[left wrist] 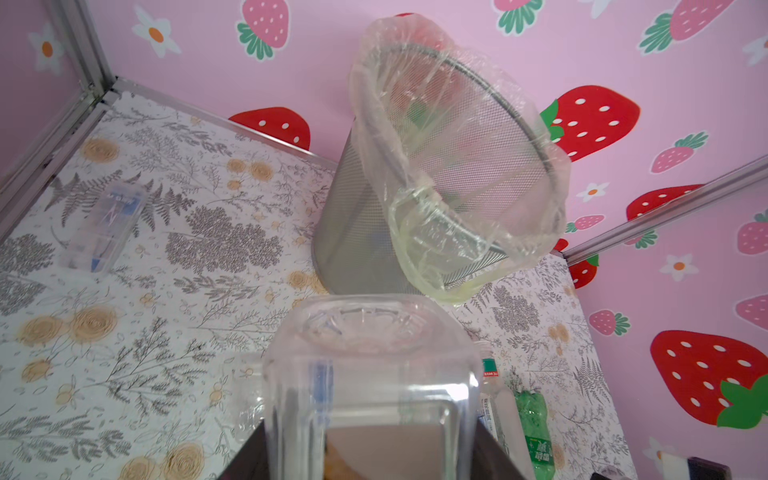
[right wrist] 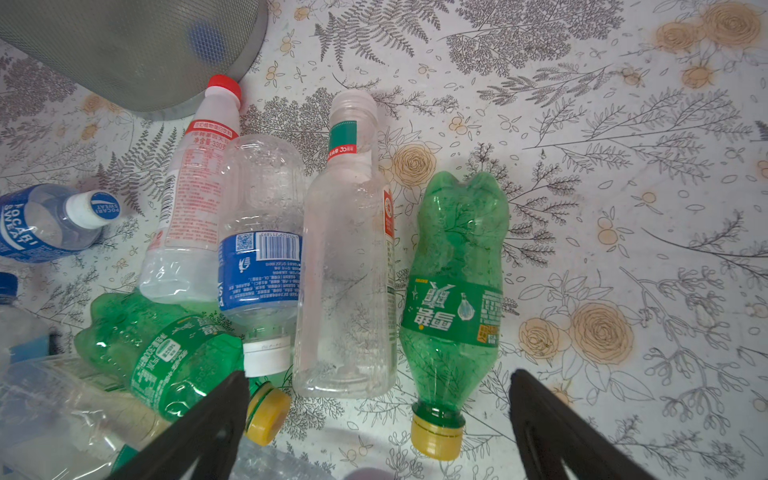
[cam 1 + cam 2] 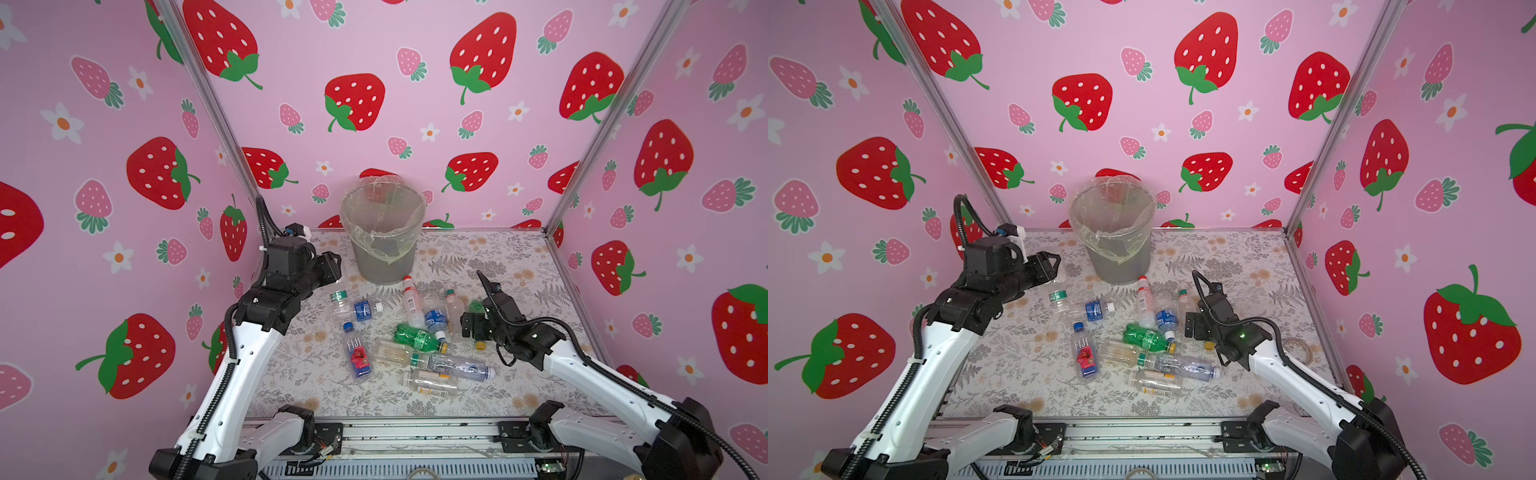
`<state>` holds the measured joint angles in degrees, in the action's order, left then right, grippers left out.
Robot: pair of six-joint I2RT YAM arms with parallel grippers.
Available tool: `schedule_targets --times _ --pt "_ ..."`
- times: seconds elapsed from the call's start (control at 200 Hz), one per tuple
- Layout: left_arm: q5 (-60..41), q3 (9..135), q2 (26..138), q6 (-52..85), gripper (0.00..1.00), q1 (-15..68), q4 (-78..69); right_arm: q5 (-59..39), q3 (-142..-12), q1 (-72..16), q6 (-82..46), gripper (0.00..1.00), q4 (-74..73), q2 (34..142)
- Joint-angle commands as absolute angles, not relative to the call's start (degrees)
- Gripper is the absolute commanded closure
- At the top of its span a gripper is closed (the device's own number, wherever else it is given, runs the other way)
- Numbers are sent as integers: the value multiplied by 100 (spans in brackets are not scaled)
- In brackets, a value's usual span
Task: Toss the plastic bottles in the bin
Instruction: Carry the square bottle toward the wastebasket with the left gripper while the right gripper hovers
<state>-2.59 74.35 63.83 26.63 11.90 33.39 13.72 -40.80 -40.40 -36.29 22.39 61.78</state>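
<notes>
The left arm (image 3: 245,353) rises from its base at the near left edge, forearm sloping up and forward, wrist turned to the right toward the bin (image 3: 382,249). The left gripper (image 3: 332,270) lies roughly level, just left of the bin's lower wall, and is clenched on a clear bottle (image 1: 374,374). In the left wrist view that bottle fills the space between the fingers with its base facing the bin, apart from it. The bin stands upright at the back middle of the table (image 3: 291,374), against the rear wall, its clear liner folded over the rim. The right arm (image 3: 582,365) reaches low from the near right, forward and to the left, with the wrist bent down. The right gripper (image 2: 376,374) hangs over the right edge of the pile with its jaws spread wide and nothing between them. One finger is beside the yellow cap of a green bottle (image 2: 453,291) lying flat on the table. The other plastic bottles (image 3: 415,340) lie on their sides in a loose heap in front of the bin, between the two arms.
</notes>
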Motion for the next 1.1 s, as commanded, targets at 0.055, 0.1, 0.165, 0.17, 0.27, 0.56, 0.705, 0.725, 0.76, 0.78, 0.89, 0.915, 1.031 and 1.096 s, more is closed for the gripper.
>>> schedule_targets --times 0.055,0.1,0.165,0.17,0.27,0.56,0.705,0.725,0.76,0.78,0.89,0.915,1.031,1.096 --pt "-723 7971 6656 2201 48 1195 2286 1352 -4245 -3912 -3726 1 2305 6423" --pt "-749 7972 6692 2132 48 1195 2128 1335 -4237 -3879 -3763 1 2307 6482" --pt "-1046 7898 6657 1989 48 1195 1923 1357 -4245 -3803 -3852 1 2329 6639" --pt "-1055 7891 6651 1975 49 1195 1915 1355 -4245 -3800 -3851 1 2329 6646" --pt "-1160 7633 6437 1841 49 1187 1724 1328 -4250 -3749 -3891 1 2217 6771" --pt "-1026 6575 5596 2089 48 1175 1543 1213 -4407 -3613 -3948 1 2009 6917" --pt "-941 6089 5238 2193 48 1170 1568 1220 -4426 -3595 -3929 1 2032 6868" --pt "-930 6049 5211 2188 48 1172 1586 1226 -4417 -3595 -3924 1 2046 6850" --pt "-914 6025 5180 2191 48 1174 1612 1231 -4397 -3591 -3915 1 2045 6816" --pt "-884 6014 5169 2192 48 1176 1617 1246 -4387 -3588 -3911 1 2047 6805" --pt "-861 6185 5276 2206 48 1170 1665 1322 -4351 -3551 -3910 1 2031 6754" --pt "-864 6282 5347 2214 48 1179 1696 1327 -4351 -3544 -3934 1 2031 6737" --pt "-943 6980 5931 2249 48 1171 1737 1267 -4251 -3538 -4002 1 1924 6576" --pt "-971 7497 6371 2305 48 1174 1705 1335 -4133 -3530 -4070 1 1747 6461"
